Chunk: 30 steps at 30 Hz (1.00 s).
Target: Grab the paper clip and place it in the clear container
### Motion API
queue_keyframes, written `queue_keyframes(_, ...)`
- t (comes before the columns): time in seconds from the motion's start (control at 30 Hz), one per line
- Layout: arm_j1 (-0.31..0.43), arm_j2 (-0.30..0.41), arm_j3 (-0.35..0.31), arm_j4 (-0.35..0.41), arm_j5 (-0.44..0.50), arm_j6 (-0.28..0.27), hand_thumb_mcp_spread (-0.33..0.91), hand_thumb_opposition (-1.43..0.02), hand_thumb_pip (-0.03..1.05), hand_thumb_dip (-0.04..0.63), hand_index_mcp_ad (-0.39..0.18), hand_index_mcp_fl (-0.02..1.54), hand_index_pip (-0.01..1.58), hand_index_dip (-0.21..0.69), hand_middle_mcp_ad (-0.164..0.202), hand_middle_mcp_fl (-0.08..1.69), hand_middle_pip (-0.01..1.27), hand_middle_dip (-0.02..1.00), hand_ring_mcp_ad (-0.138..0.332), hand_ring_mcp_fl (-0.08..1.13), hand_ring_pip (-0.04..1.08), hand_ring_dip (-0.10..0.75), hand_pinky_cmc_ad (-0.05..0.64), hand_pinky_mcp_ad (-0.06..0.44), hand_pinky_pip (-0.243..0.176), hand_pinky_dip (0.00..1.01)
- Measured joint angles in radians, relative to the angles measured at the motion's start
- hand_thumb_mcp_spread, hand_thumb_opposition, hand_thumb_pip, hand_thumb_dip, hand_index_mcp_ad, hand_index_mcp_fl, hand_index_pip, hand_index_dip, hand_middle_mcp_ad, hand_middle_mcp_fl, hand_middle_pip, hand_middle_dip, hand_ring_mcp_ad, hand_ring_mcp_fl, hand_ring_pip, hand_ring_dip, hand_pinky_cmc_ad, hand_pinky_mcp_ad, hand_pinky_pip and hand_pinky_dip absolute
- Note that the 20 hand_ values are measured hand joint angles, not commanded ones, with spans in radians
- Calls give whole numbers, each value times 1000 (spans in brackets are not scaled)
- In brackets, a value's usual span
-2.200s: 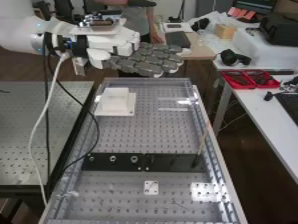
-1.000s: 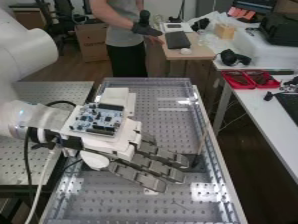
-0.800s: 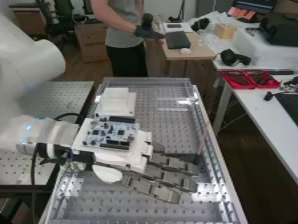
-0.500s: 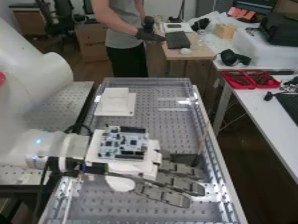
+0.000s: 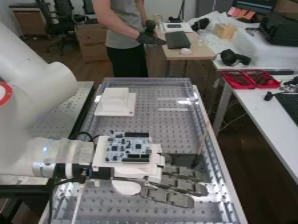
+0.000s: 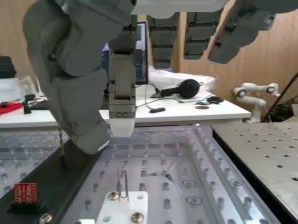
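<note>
The paper clip (image 6: 119,181), 1 slim loop of shiny metal wire, stands upright and empty at the white plate (image 6: 124,208), its lower end just beside 1 screw head (image 6: 113,196).

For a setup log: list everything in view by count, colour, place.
Clip: 1, silver, on plate
Plate: 1, white, in tray
Screws: 2, brassy, on plate
Tray: 1, clear, centre
Strip: 1, black, across tray
Block: 1, red, on strip
Rod: 1, brownish, on strip
Stand: 1, white, tray's far end
Side bench: 1, grey, high view's left
Table: 1, white, high view's right
Bins: 2, red, on table
Headphones: 1, black, on table
Desk: 1, tan, beyond tray
Circuit board: 1, white, on hand
Hand: 1, dark grey, over tray
Arm: 1, white, high view's left
</note>
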Motion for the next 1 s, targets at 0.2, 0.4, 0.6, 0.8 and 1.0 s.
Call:
queue_keyframes(0.2, -2, -19, 10, 2, -5, -23, 494, -846, 525, 251, -138, 456, 1276, 93, 75, 58, 138, 133, 131, -3, 87, 16, 262, 136, -61, 176)
queue_keyframes(0.4, -5, -31, 15, 6, -8, -38, 510, -850, 529, 253, -138, 471, 1304, 94, 75, 58, 140, 140, 131, 0, 87, 16, 278, 136, -58, 176)
queue_keyframes(0.6, -8, -46, 28, 2, -20, -58, 506, -874, 529, 253, -154, 475, 1330, 87, 75, 87, 140, 140, 131, 17, 87, 16, 281, 136, -58, 176)
queue_keyframes(0.8, -11, -58, 43, -3, -38, -70, 510, -876, 529, 253, -154, 504, 1342, 87, 75, 103, 140, 140, 131, 17, 87, 16, 284, 136, -58, 176)
queue_keyframes(1.0, -12, -67, 56, -13, -55, -83, 506, -876, 529, 253, -152, 504, 1332, 79, 72, 105, 140, 140, 127, 17, 87, 17, 278, 136, -58, 176)
